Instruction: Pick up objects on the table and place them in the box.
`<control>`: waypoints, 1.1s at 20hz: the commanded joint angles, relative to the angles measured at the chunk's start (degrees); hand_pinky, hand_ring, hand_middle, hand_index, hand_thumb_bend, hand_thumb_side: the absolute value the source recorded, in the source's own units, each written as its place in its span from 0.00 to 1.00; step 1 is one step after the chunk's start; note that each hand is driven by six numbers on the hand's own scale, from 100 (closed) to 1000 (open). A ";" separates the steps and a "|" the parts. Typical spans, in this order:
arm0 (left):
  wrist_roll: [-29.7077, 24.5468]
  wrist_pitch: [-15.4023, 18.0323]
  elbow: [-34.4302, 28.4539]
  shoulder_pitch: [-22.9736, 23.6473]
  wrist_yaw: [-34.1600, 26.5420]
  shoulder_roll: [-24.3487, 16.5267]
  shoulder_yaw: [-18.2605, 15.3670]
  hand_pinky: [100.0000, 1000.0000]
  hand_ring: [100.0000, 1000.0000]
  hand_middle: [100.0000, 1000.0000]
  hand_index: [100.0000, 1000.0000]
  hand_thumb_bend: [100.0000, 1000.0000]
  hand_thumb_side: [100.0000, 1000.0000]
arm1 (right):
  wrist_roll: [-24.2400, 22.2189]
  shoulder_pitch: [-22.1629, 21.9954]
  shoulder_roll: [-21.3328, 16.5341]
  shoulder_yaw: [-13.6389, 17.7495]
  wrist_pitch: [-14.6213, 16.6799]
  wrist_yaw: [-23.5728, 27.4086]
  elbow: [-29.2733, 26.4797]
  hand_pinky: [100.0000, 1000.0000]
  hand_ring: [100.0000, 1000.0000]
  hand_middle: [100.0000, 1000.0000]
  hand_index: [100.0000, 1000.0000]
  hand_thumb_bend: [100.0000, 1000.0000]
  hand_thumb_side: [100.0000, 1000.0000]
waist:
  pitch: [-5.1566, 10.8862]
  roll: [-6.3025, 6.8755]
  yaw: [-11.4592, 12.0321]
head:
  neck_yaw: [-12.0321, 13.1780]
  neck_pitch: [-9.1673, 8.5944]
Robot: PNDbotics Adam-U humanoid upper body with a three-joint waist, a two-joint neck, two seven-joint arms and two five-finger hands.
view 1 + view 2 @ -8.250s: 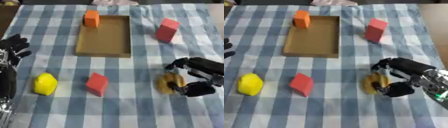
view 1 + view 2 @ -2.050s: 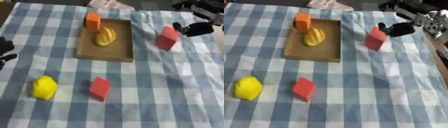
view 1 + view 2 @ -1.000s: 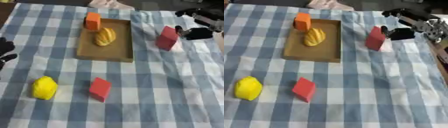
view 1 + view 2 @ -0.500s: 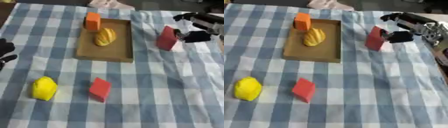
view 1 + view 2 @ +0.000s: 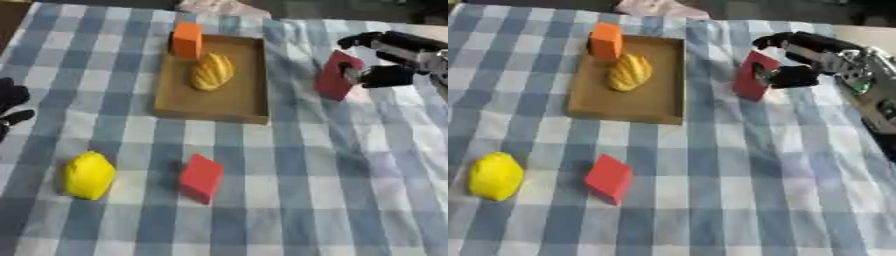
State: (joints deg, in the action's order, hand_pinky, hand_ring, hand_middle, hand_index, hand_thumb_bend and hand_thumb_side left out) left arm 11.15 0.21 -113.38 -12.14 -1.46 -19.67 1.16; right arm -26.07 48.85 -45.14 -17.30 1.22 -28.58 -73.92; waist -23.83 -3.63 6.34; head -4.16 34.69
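An upright red block (image 5: 335,76) stands right of the cardboard box (image 5: 219,102). My right hand (image 5: 820,52) comes in from the upper right; its fingers (image 5: 770,41) arch over the block's top and its thumb (image 5: 791,77) lies against the block's right side, still open. A yellow ribbed bread (image 5: 213,71) and an orange block (image 5: 186,40) lie in the box. Near the front sit a second red block (image 5: 201,177) and a yellow lemon-like thing (image 5: 87,175). My left hand (image 5: 10,102) rests open at the left edge.
A blue and white checked cloth (image 5: 297,200) covers the table. A crumpled pale cloth (image 5: 219,6) lies at the far edge behind the box. The right hand's forearm (image 5: 872,95) runs along the right side.
My right hand has moved forward until it brackets the upright red block. The block has stayed in place, and so has everything else but the bread, which now lies in the box.
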 commanded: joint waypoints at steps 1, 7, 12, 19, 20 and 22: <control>0.07 -0.05 -1.21 -0.57 0.04 -0.73 -0.54 0.76 0.80 0.69 0.82 0.06 0.95 | -0.40 0.92 -0.91 0.18 0.08 -1.45 0.86 0.98 1.00 0.91 1.00 0.01 0.75 | 1.00 0.20 0.12 | -0.06 -0.72; 0.10 -0.02 -1.21 -0.65 0.04 -0.60 -0.53 0.76 0.80 0.68 0.81 0.06 0.95 | -0.09 1.68 0.29 0.40 0.68 -6.08 4.10 0.96 1.00 0.90 1.00 0.09 0.72 | 0.59 0.23 0.46 | -0.39 -1.05; 0.11 -0.03 -1.21 -0.75 0.03 -0.53 -0.51 0.76 0.80 0.68 0.81 0.06 0.95 | -0.29 1.80 1.05 0.47 1.94 -7.86 5.66 0.90 0.94 0.74 0.97 0.12 0.67 | 0.26 0.25 0.62 | -0.48 -1.19; 0.11 -0.08 -1.21 -0.72 0.09 -0.37 -0.53 0.76 0.79 0.68 0.81 0.06 0.95 | 0.39 2.08 1.90 0.31 2.51 -6.09 5.62 0.71 0.64 0.48 0.84 0.05 0.51 | 0.00 0.49 0.72 | -0.68 -1.19; 0.10 -0.08 -1.21 -0.74 0.11 -0.37 -0.53 0.76 0.79 0.68 0.81 0.06 0.95 | 1.17 2.11 1.91 0.33 2.33 -5.64 5.31 0.68 0.60 0.44 0.80 0.04 0.51 | 0.01 0.52 0.69 | -0.69 -1.18; 0.06 -0.08 -1.21 -0.75 0.14 -0.37 -0.52 0.76 0.80 0.68 0.81 0.06 0.94 | 3.47 2.16 1.80 0.36 1.82 -4.98 4.58 0.61 0.53 0.39 0.74 0.04 0.44 | 0.06 0.57 0.64 | -0.66 -1.13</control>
State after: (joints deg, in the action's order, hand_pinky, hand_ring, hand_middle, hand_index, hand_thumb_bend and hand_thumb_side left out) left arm 11.17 0.19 -113.38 -12.32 -1.44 -19.58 1.16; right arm -23.43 50.83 -42.66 -16.65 3.24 -34.18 -68.90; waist -24.67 -3.32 6.99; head -4.66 34.17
